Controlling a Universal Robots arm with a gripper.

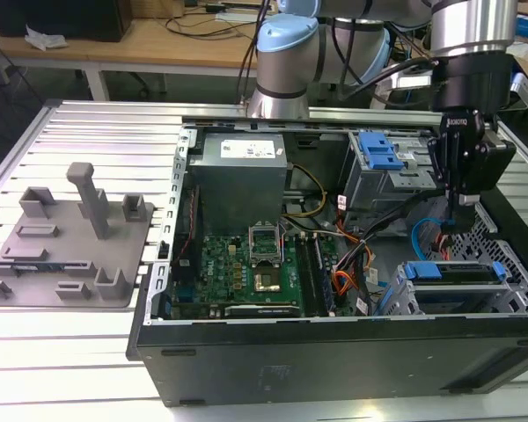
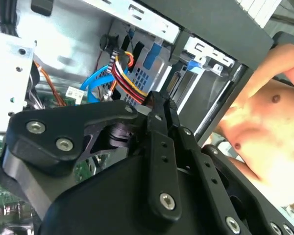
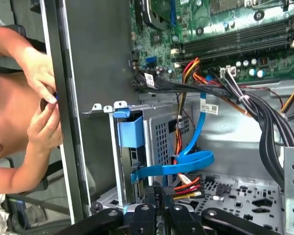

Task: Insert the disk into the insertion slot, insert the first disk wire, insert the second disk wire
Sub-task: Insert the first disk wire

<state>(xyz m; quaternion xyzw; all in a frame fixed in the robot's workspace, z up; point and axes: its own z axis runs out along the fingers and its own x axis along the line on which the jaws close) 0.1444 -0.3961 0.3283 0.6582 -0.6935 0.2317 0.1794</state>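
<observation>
While hanging low inside the open computer case (image 1: 334,360), clamps the gripper (image 2: 159,105) shut on the black plug of the red-and-yellow disk wire (image 2: 130,83). Grips the plug rather than the loose strands, probably so that the end stays stiff and can be pointed at a socket. Just past the fingertips, in the first wrist view, a blue flat cable (image 3: 196,159) looping across toward the disk's end; plugged in or not, cannot tell. Next out, the disk (image 1: 449,271) in its blue frame, already seated in the insertion slot (image 1: 394,297) at the exterior view's right, apparently set with its connector end toward the cabling so that the wires can reach. Farther in, the green motherboard (image 1: 238,264), source of the bundled leads. Beyond the case wall, a person's hands (image 3: 41,98), close against the panel edge. Farthest off, on the slatted table (image 1: 88,352), a grey fixture (image 1: 70,255), well apart from the work.
</observation>
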